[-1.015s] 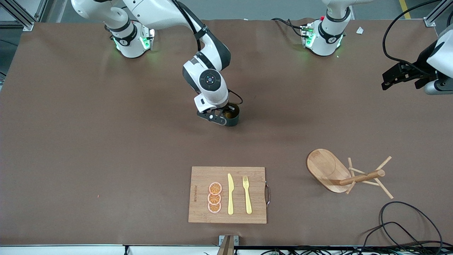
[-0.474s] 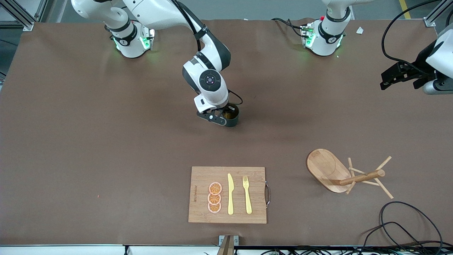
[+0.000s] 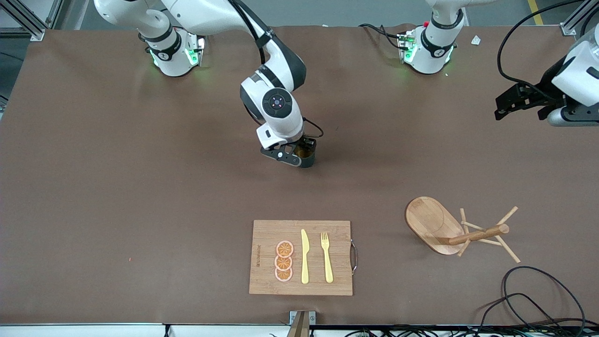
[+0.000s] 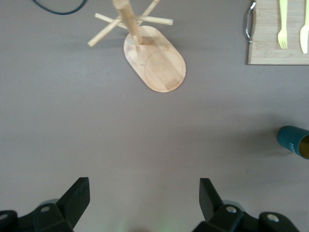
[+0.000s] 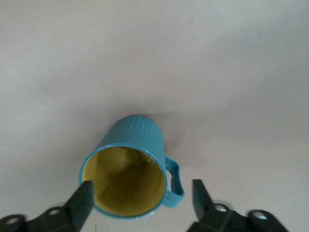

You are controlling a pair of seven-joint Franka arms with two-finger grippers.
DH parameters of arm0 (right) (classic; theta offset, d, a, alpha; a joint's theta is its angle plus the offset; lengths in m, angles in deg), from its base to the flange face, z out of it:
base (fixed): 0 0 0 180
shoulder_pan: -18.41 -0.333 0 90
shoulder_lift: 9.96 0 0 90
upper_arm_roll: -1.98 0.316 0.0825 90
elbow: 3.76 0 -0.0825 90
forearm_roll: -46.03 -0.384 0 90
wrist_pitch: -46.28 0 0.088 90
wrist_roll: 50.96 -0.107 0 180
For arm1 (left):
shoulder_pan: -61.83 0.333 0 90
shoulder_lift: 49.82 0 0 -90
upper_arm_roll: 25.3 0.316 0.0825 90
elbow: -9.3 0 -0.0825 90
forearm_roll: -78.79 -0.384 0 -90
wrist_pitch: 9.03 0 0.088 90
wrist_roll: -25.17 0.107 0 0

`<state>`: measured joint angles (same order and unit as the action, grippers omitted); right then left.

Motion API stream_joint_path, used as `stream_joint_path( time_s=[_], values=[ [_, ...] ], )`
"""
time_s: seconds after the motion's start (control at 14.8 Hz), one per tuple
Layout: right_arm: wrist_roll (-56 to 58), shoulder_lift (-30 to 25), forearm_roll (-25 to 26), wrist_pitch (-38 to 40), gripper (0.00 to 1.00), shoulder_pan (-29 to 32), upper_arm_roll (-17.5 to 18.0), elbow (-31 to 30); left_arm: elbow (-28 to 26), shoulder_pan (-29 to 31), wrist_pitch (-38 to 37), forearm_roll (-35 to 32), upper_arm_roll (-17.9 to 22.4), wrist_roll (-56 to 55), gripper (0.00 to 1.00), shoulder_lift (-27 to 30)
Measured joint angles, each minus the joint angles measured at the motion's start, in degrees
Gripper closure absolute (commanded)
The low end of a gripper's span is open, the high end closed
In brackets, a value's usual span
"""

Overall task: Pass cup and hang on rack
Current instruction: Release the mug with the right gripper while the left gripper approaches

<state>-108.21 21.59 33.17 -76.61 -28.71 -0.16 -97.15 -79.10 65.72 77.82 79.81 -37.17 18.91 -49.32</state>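
The teal ribbed cup (image 3: 308, 158) stands upright in the middle of the table, its yellow inside showing (image 5: 126, 181). My right gripper (image 3: 297, 155) hangs low around it, open, with one finger (image 5: 83, 202) beside the rim and the other outside the handle (image 5: 175, 186); neither presses on the cup. The wooden rack (image 3: 435, 225) stands nearer the front camera toward the left arm's end, pegs spread around its post (image 4: 129, 21). My left gripper (image 3: 504, 104) hovers open and empty over the left arm's end of the table (image 4: 145, 198). The cup shows at the left wrist view's edge (image 4: 293, 141).
A bamboo cutting board (image 3: 266, 281) with orange slices, a yellow knife (image 3: 304, 257) and a fork (image 3: 326, 257) lies near the front edge. Black cables (image 3: 533, 292) loop at the front corner by the rack. Both arm bases stand along the back edge.
My right gripper has opened and let go of the cup, which stays standing on the table. My left gripper has drifted slightly toward the middle of the table.
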Motion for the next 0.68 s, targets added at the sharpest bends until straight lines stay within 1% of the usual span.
stream_joint_path(
  time_s=[0.14,0.2,0.34,0.47,0.68],
  values=[
    [5.63,-2.65,0.39,5.05,0.00,2.04,-0.68,0.53,-0.12,-2.57,0.42,0.11,-0.26,-4.06,0.00,-0.56],
    [9.41,-4.14,1.57,8.03,0.00,3.50,-1.17,0.55,-0.16,-4.03,0.66,0.11,-0.45,-6.94,0.00,-0.83],
    [16.71,-7.22,6.19,13.97,0.00,7.00,-2.23,0.49,-0.22,-7.10,0.81,0.11,-0.71,-12.47,0.00,-1.21],
    [24.56,-10.20,7.93,17.25,0.00,11.36,-2.74,-0.43,-0.33,-10.35,1.31,-0.16,-0.82,-17.95,0.00,-1.63],
    [37.84,-13.81,8.80,20.66,0.00,19.42,-3.07,-2.50,-0.70,-15.17,2.67,-3.26,-1.38,-27.86,0.00,-2.54]
  ],
)
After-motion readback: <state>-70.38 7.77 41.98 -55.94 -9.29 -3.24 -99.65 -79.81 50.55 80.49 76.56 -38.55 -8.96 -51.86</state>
